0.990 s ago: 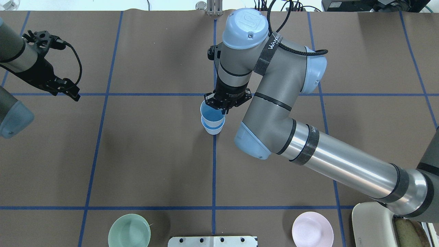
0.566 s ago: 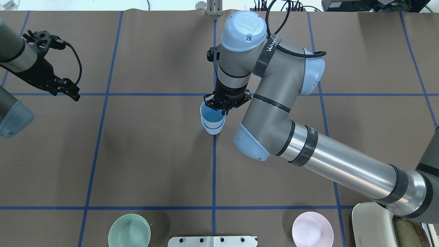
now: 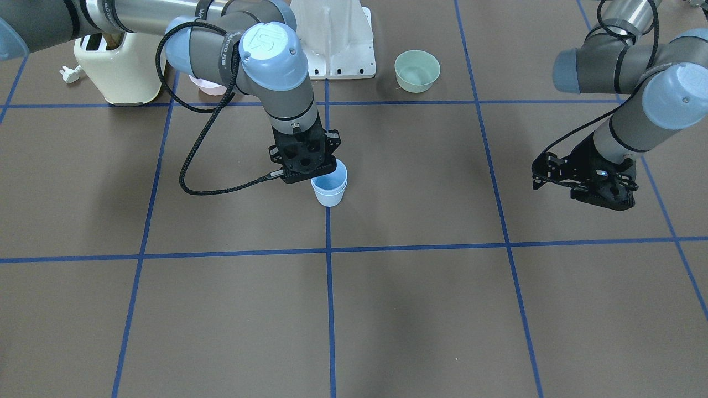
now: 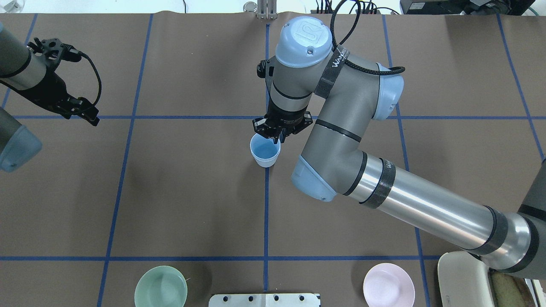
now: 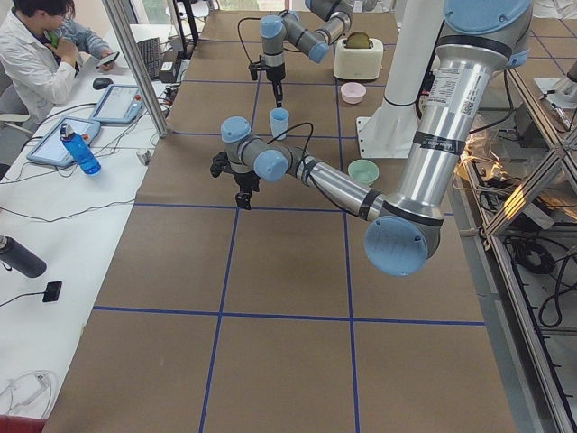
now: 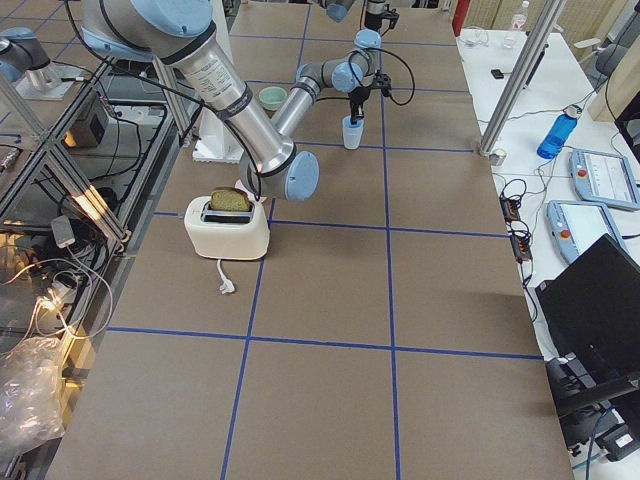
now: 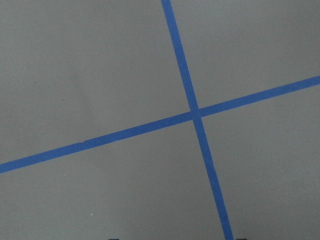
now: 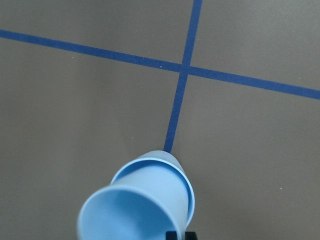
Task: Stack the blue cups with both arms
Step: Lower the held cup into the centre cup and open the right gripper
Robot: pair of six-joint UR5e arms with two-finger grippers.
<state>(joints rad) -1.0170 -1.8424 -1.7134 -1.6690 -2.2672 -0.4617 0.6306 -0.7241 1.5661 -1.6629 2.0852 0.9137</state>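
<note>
At the centre of the table (image 4: pixel 192 192), on a blue tape line (image 4: pixel 266 213), the blue cups (image 4: pixel 265 158) stand nested. The right gripper (image 4: pixel 277 137) has just let go of the rim of the upper cup (image 8: pixel 135 210). The left gripper (image 4: pixel 87 115) hangs well apart, jaws spread, holding nothing

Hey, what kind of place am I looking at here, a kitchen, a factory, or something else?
Most likely a robotics lab. Two jointed robot arms work over a brown table marked with a blue tape grid, and a person sits at a side desk with tablets.
</note>
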